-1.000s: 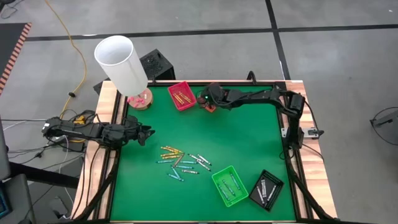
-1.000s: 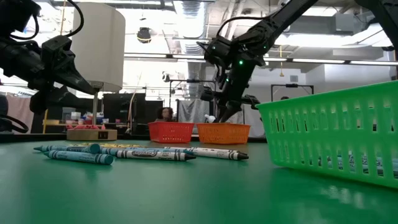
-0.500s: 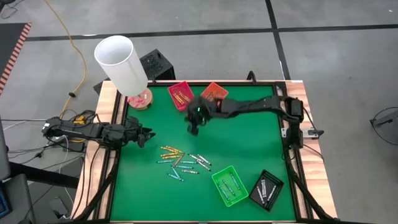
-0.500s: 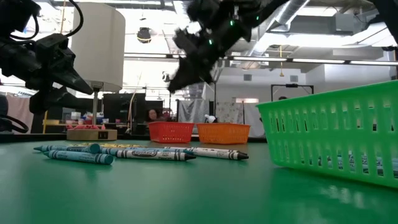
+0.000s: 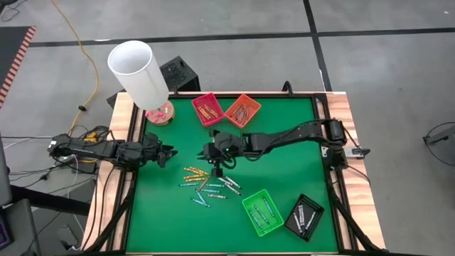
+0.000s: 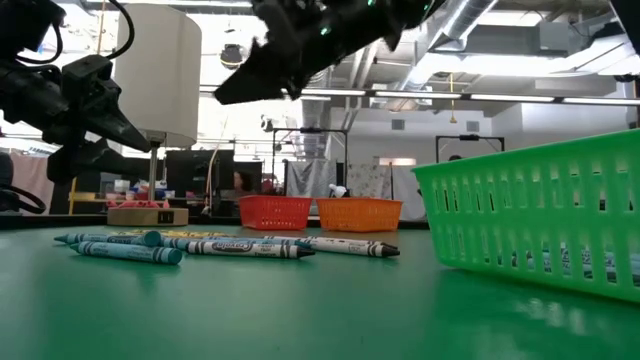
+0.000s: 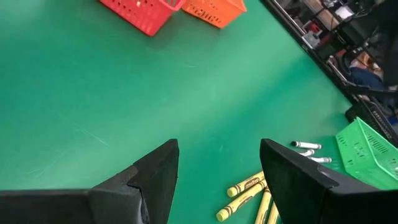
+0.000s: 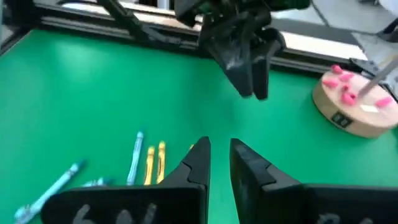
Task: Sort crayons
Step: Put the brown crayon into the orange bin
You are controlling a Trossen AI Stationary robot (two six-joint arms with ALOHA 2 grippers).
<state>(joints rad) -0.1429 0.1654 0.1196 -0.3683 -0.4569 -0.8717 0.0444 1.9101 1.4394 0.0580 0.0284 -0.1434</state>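
Loose crayons [image 5: 210,186] lie in a scattered heap on the green mat [image 5: 284,171], a little left of its middle; the low view shows teal and white ones [image 6: 230,245] lying flat. My right gripper [image 5: 215,169] hovers above the heap's far edge, its fingers [image 8: 199,155] a narrow gap apart with nothing between them. Yellow and teal crayons [image 8: 149,162] lie just beyond its fingers. My left gripper [image 5: 169,153] waits open at the mat's left edge, clear of the crayons [image 7: 249,186].
A red tray [image 5: 207,109] and an orange tray [image 5: 242,109] with crayons stand at the far edge. A green basket [image 5: 262,212] and a black tray [image 5: 304,215] stand near right. A white lamp shade [image 5: 138,71] on a wooden base [image 5: 159,112] stands far left.
My right gripper has swung from over the orange tray at the far edge toward the table's near left, and now hangs above the crayon heap. It rose somewhat and rolled about its wrist on the way. The gap between its fingers looks unchanged.
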